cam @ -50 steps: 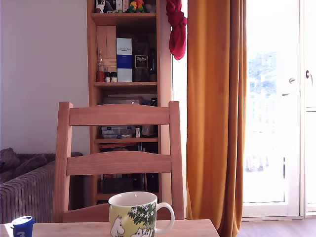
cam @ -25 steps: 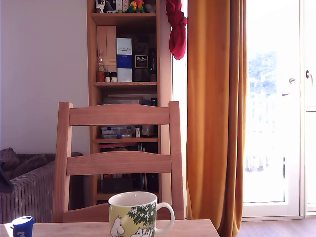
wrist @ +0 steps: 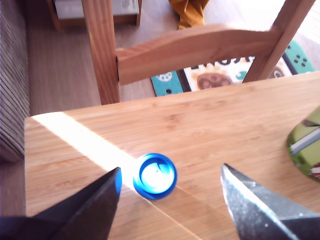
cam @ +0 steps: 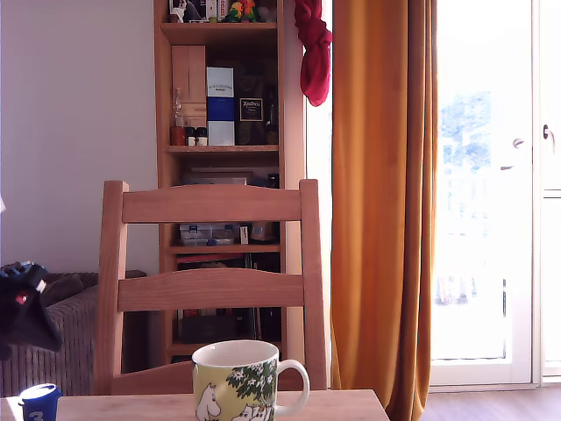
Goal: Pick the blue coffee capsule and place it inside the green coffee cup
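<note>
The blue coffee capsule (wrist: 155,175) is seen standing on the wooden table (wrist: 210,125), apart from the green coffee cup (cam: 238,381), beneath the spread, empty gripper (wrist: 170,192), with a wooden chair (cam: 210,289) behind.

You're facing a wooden chair (cam: 210,289); behind it a bookshelf (cam: 223,132) is standing, an orange curtain (cam: 381,202) is hanging beside it, daylight pouring through the glass door (cam: 491,193).

Dark blue capsule (wrist: 155,175) with pale top, yellow-green cup (cam: 238,381) with white figures, orange curtain (cam: 383,193).
</note>
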`<state>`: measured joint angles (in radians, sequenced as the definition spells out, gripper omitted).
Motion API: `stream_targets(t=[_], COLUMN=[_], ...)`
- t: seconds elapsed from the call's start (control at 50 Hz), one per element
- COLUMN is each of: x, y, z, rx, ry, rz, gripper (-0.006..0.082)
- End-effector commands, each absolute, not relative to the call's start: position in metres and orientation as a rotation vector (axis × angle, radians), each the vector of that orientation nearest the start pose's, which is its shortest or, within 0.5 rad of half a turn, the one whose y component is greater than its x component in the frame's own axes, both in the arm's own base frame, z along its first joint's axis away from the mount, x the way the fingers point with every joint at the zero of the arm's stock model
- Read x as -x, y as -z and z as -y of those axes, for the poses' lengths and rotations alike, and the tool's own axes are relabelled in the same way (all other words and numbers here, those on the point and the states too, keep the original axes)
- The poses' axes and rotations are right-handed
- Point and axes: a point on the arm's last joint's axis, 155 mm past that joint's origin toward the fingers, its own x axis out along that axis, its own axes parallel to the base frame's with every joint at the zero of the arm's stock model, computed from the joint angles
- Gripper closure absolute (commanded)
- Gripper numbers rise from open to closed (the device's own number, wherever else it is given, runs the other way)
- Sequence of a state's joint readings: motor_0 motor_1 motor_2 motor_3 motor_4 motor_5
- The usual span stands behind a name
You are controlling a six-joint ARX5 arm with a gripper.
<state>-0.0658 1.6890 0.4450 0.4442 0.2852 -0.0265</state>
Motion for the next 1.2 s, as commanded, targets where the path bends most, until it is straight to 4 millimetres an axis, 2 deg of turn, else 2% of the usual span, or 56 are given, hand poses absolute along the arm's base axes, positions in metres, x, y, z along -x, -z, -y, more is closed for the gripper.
stream_targets(t=[0.0, 0.24, 0.48, 0.72, 0.86, 1.0, 1.18], x=[-0.356, -0.366, -0.361, -0.359, -0.363, -0.359, -0.362], y=[0.027, 0.042, 0.067, 0.078, 0.077, 0.08, 0.077], z=[0.079, 0.085, 0.084, 0.083, 0.08, 0.079, 0.08], rx=[0.106, 0.119, 0.109, 0.106, 0.081, 0.082, 0.085], ry=[0.338, 0.358, 0.361, 0.355, 0.345, 0.338, 0.344], rz=[-0.822, -0.879, -0.974, -1.006, -0.996, -1.034, -1.025], gripper=[0.0183, 0.0183, 0.0184, 0.0196, 0.0265, 0.044, 0.0501])
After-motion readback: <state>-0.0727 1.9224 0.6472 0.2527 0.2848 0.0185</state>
